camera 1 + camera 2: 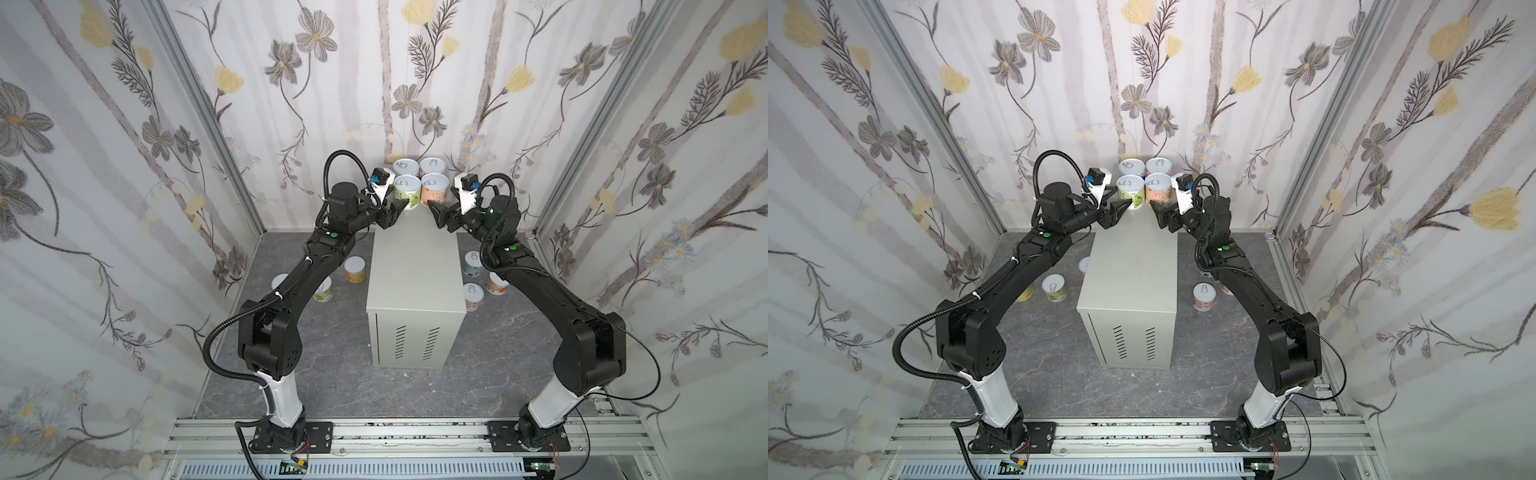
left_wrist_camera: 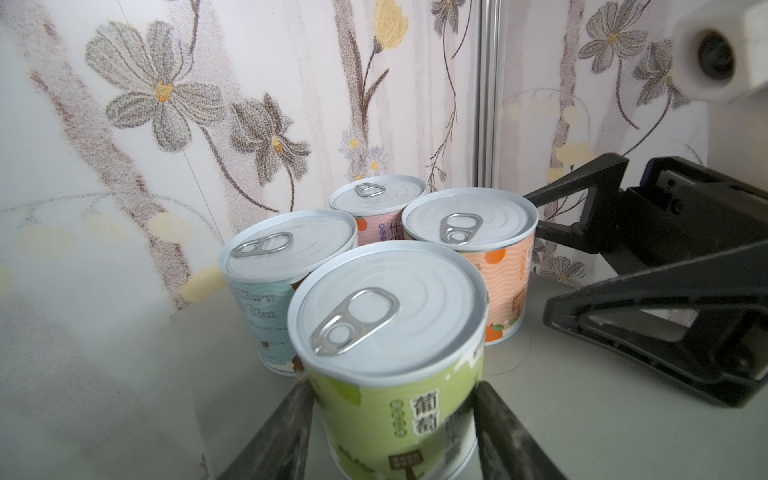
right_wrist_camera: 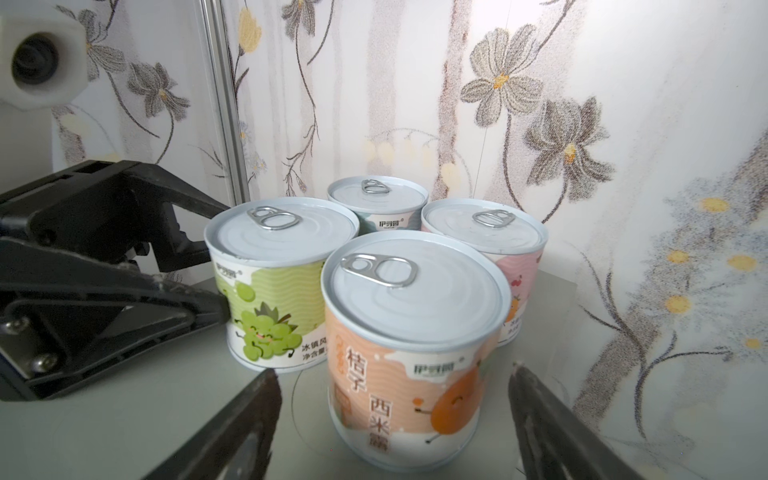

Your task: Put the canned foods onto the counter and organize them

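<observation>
Four tins stand upright in a tight square at the far end of the table (image 1: 415, 270), hard by the flowered wall (image 1: 374, 83). The green tin (image 1: 406, 192) and the orange tin (image 1: 434, 190) are in front, with a pale blue tin (image 1: 405, 168) and a pink tin (image 1: 432, 166) behind them. The left claw (image 2: 392, 390) reaches in low and has the green tin pinched between its two fingers, both pressed against the label, with the tin's base down on the table. The right claw (image 3: 392, 370) sits in front of the orange tin with its fingers spread wider than the tin, a clear gap on either side, gripping nothing. Down on the dark marbled floor (image 1: 332, 353) stand six more tins (image 1: 354, 269). Three are to the left of the table, one partly hidden behind the left arm (image 1: 291, 282), and three are to the right, near the right arm (image 1: 552, 291).
</observation>
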